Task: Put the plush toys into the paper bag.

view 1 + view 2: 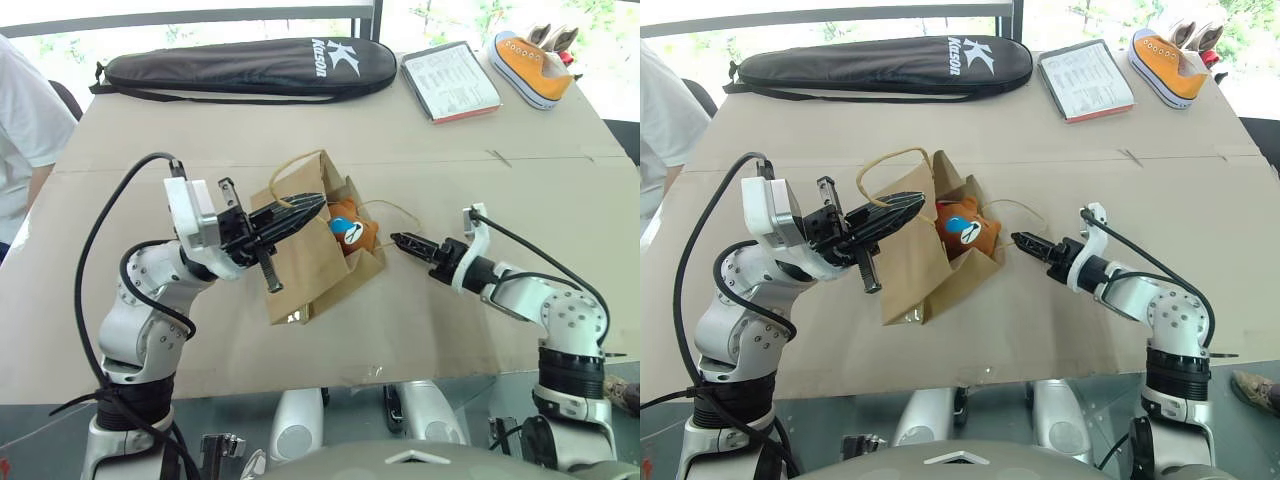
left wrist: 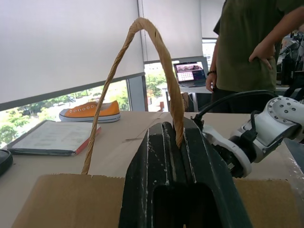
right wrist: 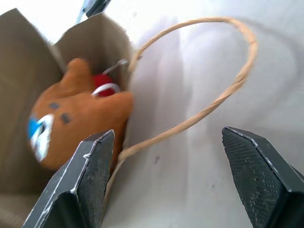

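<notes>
1. Since the brown kraft paper bag (image 1: 320, 255) lies on its side on the tan cardboard-covered table (image 1: 480, 310) with its mouth facing the right gripper (image 1: 398, 240), that arm looks like the nearer one for any nudge. In the left eye view the round brown plush toy with a blue-white patch (image 1: 350, 230) sits in the mouth, just beside those fingertips.
2. Right eye view: the left gripper (image 1: 915, 207) is clamped on 1 tan twisted-cord handle (image 1: 885, 160), propping up the bag's top edge. The bag's long axis runs from the mouth back toward the table's near edge.
3. Left wrist view: the cord loop (image 2: 142, 71) rises out of the shut black fingers (image 2: 156, 161), rough and fibrous, with flat matte paper below.
4. Right wrist view: the 2 ribbed black pads (image 3: 90, 175) stand wide apart, holding nothing. The fuzzy brown toy lies toward 1 pad, inside the bag. A bit of red (image 3: 100, 81) peeks behind it, maybe the 2nd toy. The other cord handle (image 3: 213, 99) arches over the table between the pads.
</notes>
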Robot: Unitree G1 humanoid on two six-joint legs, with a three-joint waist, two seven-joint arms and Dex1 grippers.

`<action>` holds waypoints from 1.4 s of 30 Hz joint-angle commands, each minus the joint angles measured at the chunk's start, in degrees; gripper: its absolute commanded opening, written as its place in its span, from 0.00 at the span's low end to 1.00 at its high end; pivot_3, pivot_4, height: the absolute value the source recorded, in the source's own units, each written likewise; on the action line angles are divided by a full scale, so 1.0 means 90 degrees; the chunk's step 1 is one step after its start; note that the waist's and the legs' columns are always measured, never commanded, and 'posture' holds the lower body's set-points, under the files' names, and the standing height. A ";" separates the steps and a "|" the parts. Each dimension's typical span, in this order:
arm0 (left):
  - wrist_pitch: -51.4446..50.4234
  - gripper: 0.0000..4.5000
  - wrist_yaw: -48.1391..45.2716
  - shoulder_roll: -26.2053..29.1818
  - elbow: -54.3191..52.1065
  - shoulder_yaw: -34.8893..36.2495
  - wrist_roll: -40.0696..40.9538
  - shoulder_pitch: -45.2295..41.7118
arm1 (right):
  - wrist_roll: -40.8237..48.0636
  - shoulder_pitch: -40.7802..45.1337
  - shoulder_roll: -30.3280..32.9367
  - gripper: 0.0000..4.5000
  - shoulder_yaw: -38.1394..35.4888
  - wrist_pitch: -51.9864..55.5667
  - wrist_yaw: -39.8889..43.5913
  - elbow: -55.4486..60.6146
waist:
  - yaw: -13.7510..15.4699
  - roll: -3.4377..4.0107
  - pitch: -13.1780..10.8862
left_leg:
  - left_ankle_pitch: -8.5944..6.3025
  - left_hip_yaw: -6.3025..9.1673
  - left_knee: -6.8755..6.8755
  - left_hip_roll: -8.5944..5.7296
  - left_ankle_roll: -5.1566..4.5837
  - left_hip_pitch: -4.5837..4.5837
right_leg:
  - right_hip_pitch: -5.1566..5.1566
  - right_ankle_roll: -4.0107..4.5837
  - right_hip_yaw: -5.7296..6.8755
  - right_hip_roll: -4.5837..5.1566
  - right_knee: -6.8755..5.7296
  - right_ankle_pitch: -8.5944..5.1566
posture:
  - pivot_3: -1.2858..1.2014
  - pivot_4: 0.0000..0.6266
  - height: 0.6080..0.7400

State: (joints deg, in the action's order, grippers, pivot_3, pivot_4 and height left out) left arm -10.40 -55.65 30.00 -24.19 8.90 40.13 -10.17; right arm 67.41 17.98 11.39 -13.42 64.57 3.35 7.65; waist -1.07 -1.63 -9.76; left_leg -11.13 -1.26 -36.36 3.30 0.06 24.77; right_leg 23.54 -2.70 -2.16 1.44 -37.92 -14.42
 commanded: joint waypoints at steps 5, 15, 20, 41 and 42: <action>0.0035 0.00 0.0148 0.0002 -0.0270 0.0013 0.0061 -0.0067 | -0.0502 0.0388 -0.0153 0.16 0.0225 -0.0597 0.0563 -0.0104 | 0.0004 0.0000 0.0000 | 0.0000 0.0001 0.0000 0.0000 0.0000 0.0000 | 0.0000 0.0000 0.0000 -0.0001 0.0000 0.0000 | 0.52 0.24 1.00; -0.0098 0.00 0.0997 -0.0256 0.0486 0.0308 0.0150 -0.1333 | 0.0253 0.2332 0.0146 0.01 -0.0278 -0.1080 0.0767 0.0708 | 0.0009 0.0023 -0.0020 | 0.0002 0.0006 -0.0012 0.0000 -0.0002 0.0006 | 0.0004 -0.0010 -0.0014 -0.0015 -0.0006 0.0002 | 0.52 0.24 1.00; -0.0087 0.00 0.1017 -0.0312 0.1106 0.0188 -0.0096 -0.1874 | 0.0158 0.3245 0.0795 0.01 -0.0076 -0.0878 0.0956 0.0706 | 0.0025 0.0017 -0.0016 | 0.0000 0.0011 0.0004 0.0000 -0.0002 0.0006 | 0.0000 -0.0001 -0.0017 -0.0023 0.0006 0.0005 | 0.52 0.24 1.00; -0.0588 0.31 0.1002 -0.0458 0.1677 -0.0054 -0.0216 -0.1926 | -0.1059 0.2606 0.1589 0.01 0.0650 -0.1228 0.2419 0.1066 | -0.0045 0.0015 -0.0014 | -0.0004 0.0008 -0.0004 0.0004 -0.0009 0.0003 | -0.0001 -0.0001 -0.0035 -0.0036 0.0005 0.0005 | 0.52 0.24 1.00; -0.0576 0.31 0.0903 -0.0462 0.1718 -0.0055 -0.0180 -0.1954 | -0.1139 0.2538 0.1592 0.01 0.0703 -0.1257 0.2446 0.1046 | -0.0034 0.0015 -0.0014 | -0.0004 0.0006 -0.0004 0.0003 -0.0009 0.0004 | -0.0001 -0.0001 -0.0037 -0.0035 0.0006 0.0005 | 0.52 0.24 1.00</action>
State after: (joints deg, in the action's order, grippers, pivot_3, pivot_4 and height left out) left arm -16.67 -45.63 25.71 -8.60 8.39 38.00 -26.96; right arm 57.23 41.29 25.70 -6.53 53.61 25.29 16.27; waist -1.37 -1.50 -9.89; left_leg -11.17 -1.24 -36.40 3.31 -0.02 24.85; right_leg 23.54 -2.71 -2.52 1.16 -37.84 -14.38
